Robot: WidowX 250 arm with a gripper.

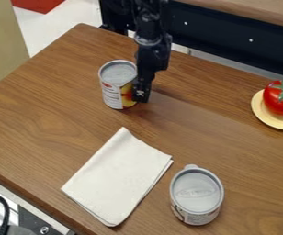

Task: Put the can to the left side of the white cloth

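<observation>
The black claw (pixel 141 94) hangs at the four-o'clock side of the upright cylindrical metal can with a paper label (pixel 118 85), probably for a side grip on its smooth, curved wall; I cannot tell whether it is released, clenched or grasping. That can, likely the one meant, stands at twelve o'clock from the folded, matte white cloth (pixel 118 179) (crisp-edged, rather like a napkin); its goal is nine o'clock.

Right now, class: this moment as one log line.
gripper at far can | far can upright beyond white cloth | cloth folded | near can right of cloth | placement pending
</observation>
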